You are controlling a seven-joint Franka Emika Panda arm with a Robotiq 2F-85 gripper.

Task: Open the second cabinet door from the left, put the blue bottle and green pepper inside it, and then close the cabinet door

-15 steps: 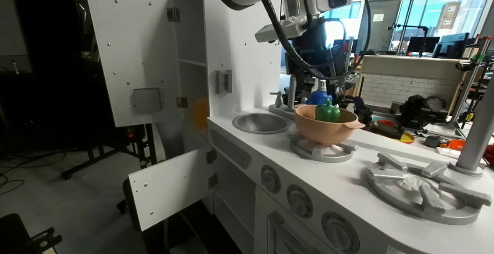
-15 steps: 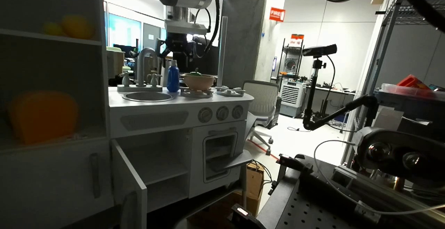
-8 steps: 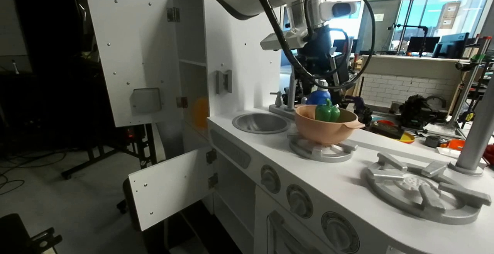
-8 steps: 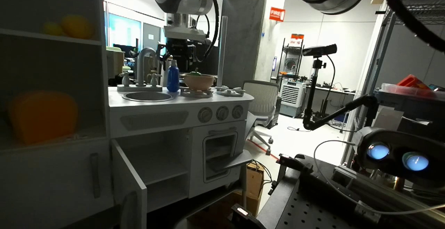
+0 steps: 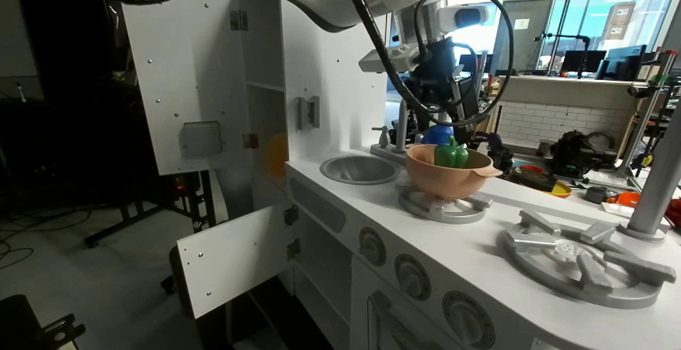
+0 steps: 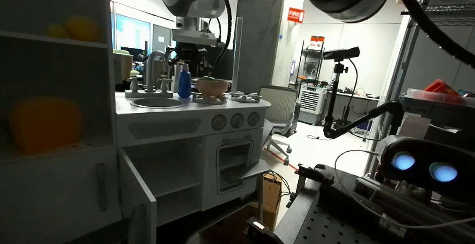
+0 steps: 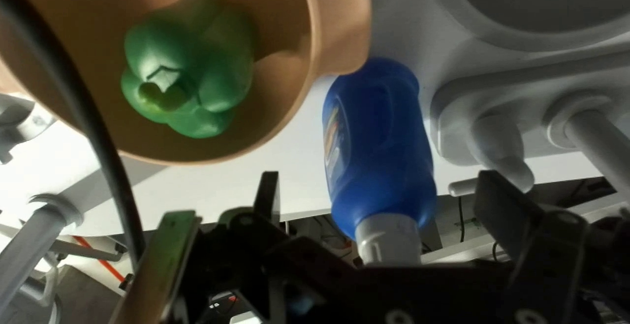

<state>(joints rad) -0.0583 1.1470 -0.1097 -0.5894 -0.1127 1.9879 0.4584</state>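
2 fingers (image 7: 504,210) spread wide near the upright blue bottle (image 6: 184,84)

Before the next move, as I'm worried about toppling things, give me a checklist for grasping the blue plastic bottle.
1. Flat white lower cabinet door open: ok.
2. Blue plastic bottle upright: ok.
3. Black two-finger gripper open: ok.
4. Bottle between the fingers in the wrist view: ok.
5. Gripper low enough to grasp: cannot tell.
6. Round tan bowl well clear of the bottle: not ok; it stands close beside.
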